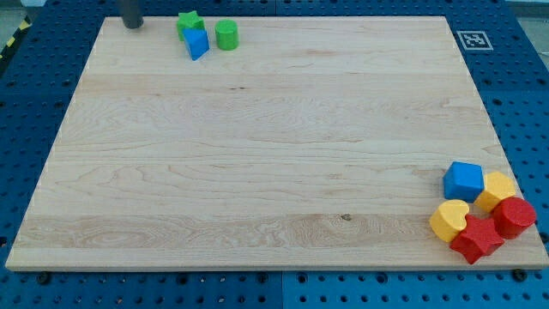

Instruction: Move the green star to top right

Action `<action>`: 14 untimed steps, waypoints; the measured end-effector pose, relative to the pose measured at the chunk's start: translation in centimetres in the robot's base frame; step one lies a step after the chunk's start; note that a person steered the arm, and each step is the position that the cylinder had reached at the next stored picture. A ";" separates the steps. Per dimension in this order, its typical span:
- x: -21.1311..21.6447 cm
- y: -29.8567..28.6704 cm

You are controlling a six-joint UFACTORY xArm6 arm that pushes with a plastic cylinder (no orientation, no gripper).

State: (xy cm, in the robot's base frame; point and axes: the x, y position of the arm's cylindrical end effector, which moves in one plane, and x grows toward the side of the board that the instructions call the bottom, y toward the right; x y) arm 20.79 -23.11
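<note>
The green star (188,22) sits at the top edge of the wooden board (257,146), left of centre. A blue block (197,43) touches it from below and a green cylinder (226,35) stands just to its right. My tip (133,26) is at the top left of the board, about 65 pixels left of the green star and apart from it.
A cluster at the bottom right holds a blue cube (464,181), a yellow block (497,190), a red cylinder (514,216), a yellow heart (449,220) and a red star (476,239). A black-and-white marker tag (473,39) is at the top right corner.
</note>
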 end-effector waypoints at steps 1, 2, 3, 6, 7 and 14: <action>1.4 5.2; 3.6 7.2; 3.8 8.4; 1.7 4.9; 0.6 5.0; 0.6 13.0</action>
State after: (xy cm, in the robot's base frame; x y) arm 21.40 -10.12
